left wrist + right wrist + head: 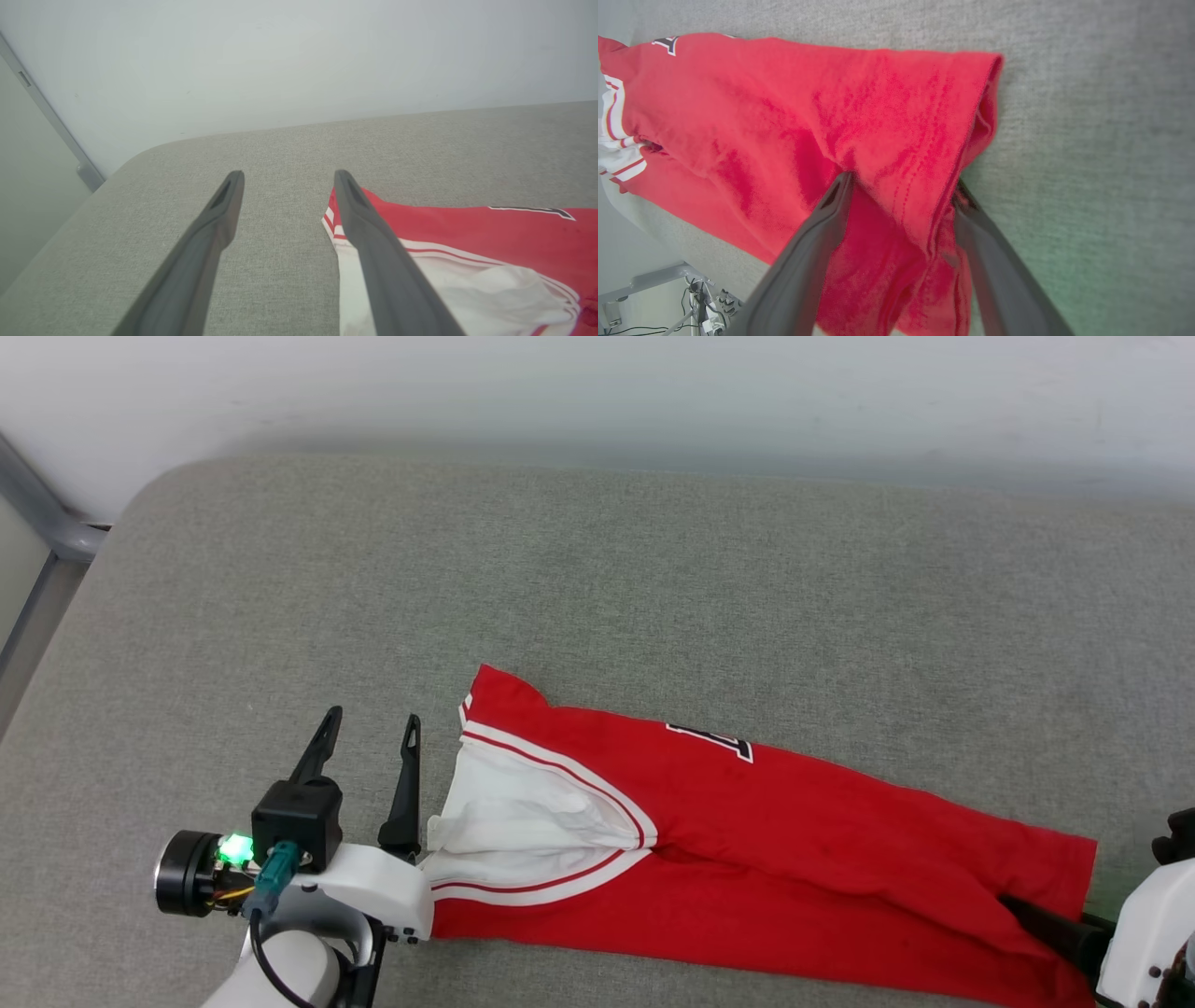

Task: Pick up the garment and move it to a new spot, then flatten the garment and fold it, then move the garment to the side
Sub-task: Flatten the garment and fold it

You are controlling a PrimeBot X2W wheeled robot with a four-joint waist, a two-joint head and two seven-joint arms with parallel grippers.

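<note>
We count one garment (794,840), near-right on the grey surface (653,569), and two grippers. Left gripper (372,719): jaws wide, empty, just beside the white sleeve (523,821). Right gripper (902,182): jaws wide, straddling the red hem.

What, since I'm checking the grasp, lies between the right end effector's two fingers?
A bunched fold of the red jersey T-shirt, in the right wrist view.
</note>
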